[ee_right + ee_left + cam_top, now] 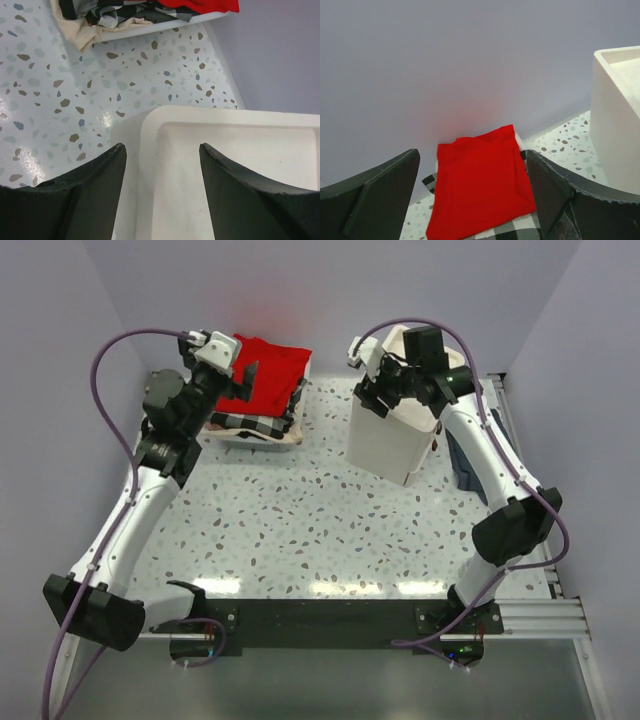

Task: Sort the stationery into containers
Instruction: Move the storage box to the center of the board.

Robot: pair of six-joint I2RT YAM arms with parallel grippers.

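We've got L fingers [244, 380] spread wide, empty, above the red cloth [480, 185] at far left. R fingers [375, 400] open too, nothing held, over top of the white drawer box [385, 445], far right of table [300, 520].

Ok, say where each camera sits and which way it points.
Top external: above and behind the robot, looking down on the table; left arm and right arm show.
Left wrist: raised, facing the back wall and red cloth; left fingers show.
Right wrist: looking down on the white box; right fingers show.
Shared: both wrist views catch red cloth and white box.
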